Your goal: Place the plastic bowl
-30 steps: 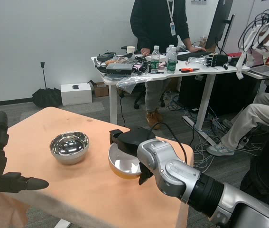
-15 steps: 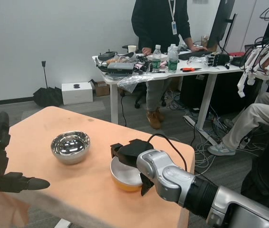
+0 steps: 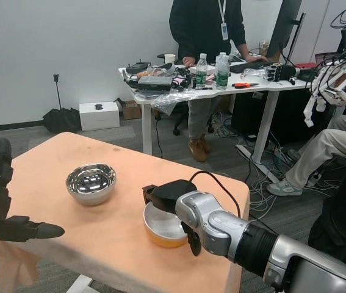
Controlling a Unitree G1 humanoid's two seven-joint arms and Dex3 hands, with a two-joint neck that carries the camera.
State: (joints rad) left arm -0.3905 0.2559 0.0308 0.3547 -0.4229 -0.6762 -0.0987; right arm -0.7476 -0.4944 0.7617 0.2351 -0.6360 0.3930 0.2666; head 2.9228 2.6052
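On the table (image 3: 50, 165), toward its right edge, the plastic bowl (image 3: 163, 228) now sits lower than a second ago, its orange base resting on the surface. The right hand (image 3: 171, 201) still grips the bowl's far rim, fingers curled over it. The steel bowl (image 3: 91, 182) stands well apart to the left, unmoved. The left hand (image 3: 2, 210) waits at the picture's left edge, fingers spread and holding nothing. Behind, a person (image 3: 206, 36) stands at a cluttered desk (image 3: 221, 85).
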